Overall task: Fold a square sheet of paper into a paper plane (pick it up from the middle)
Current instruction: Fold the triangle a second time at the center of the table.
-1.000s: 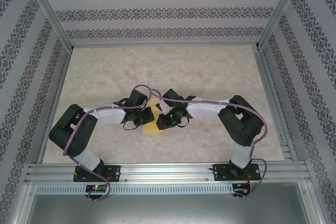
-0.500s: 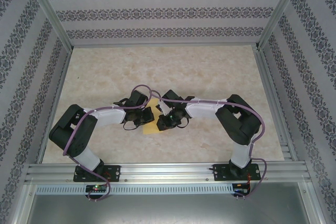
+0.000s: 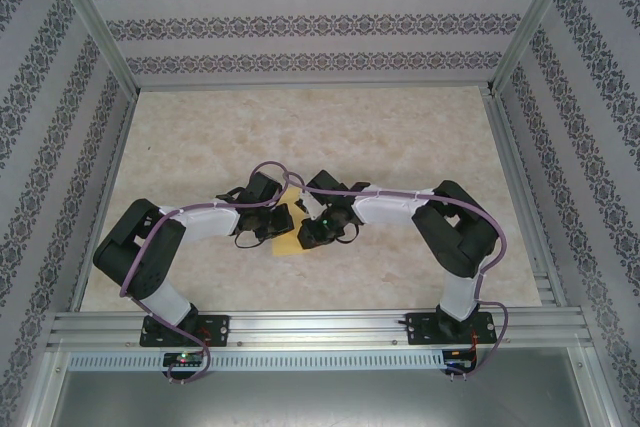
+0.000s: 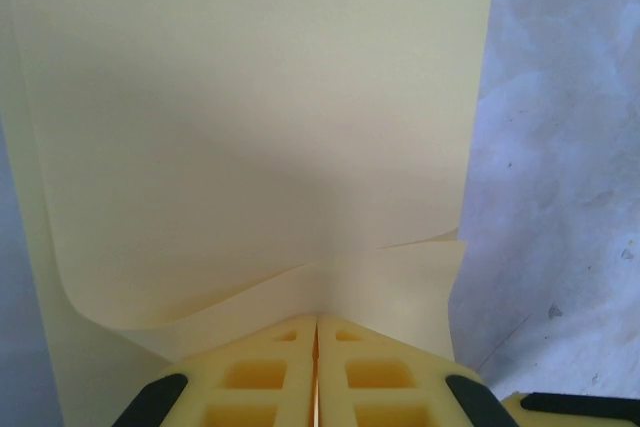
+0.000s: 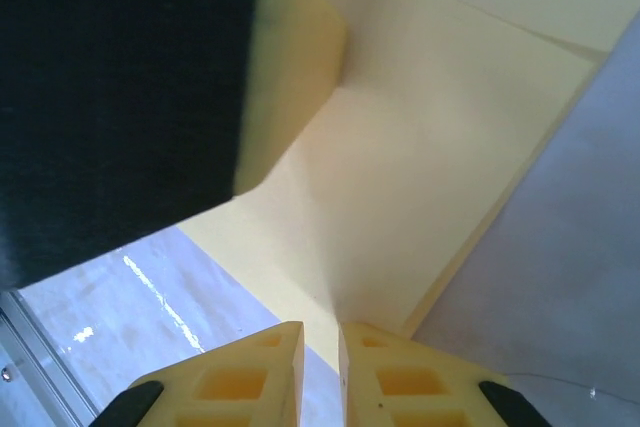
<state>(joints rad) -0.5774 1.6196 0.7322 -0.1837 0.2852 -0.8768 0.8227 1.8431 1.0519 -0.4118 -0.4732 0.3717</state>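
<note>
The sheet of paper (image 3: pixel 288 244) is at the middle of the table (image 3: pixel 330 127), between the two arms. The left gripper (image 4: pixel 317 323) is closed, fingers pressed together on the near edge of the sheet, which rises and curls away from them. The right gripper (image 5: pixel 322 332) stands at a narrow gap. A folded edge of the sheet lies beyond that gap and is not pinched there.

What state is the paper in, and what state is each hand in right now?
square sheet of paper: partly folded, layers overlapping, not yet a plane.
left hand: shut, pinching the paper's edge.
right hand: slightly open, at another edge of the paper.
</note>
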